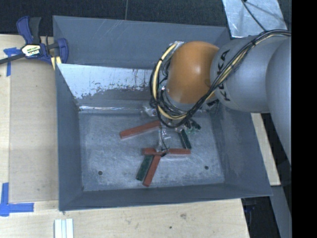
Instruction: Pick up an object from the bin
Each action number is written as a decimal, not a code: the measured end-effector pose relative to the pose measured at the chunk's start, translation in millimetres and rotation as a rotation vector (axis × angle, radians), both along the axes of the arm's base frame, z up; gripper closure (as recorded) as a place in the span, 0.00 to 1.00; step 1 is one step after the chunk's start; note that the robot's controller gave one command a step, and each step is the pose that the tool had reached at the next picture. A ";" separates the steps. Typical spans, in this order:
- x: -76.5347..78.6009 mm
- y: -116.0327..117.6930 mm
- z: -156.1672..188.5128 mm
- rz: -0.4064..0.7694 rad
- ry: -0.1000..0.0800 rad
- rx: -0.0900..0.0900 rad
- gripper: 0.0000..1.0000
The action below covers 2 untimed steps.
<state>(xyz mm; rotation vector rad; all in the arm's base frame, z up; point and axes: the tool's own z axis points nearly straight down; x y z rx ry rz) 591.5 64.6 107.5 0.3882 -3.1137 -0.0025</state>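
The KUKA arm (257, 73), its wrist under an orange cover (190, 73), is reaching into the grey metal bin (69, 133) from the right. The gripper (162, 144) is pointing down over the middle of the floor and hanging above a small cluster of flat pieces. A short reddish-brown bar (174, 152) is lying crosswise right at its tip, though whether the two are touching cannot be made out. Another reddish-brown stick (140, 131) is lying just to the left, angled up toward the wrist. Below the gripper, a dark green block (145, 168) and a third reddish-brown stick (152, 170) are lying side by side, touching, slanted toward the near wall. A dark green strip (185, 139) is sitting to the right, partly under the cables. Whether the gripper is spread or closed cannot be told from this angle.
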 end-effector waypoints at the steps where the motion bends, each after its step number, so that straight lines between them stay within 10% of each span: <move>1: 33.7 22.8 -38.7 0.122 -0.009 0.000 0.00; 2: 34.4 22.6 -35.9 0.118 -0.012 0.001 1.00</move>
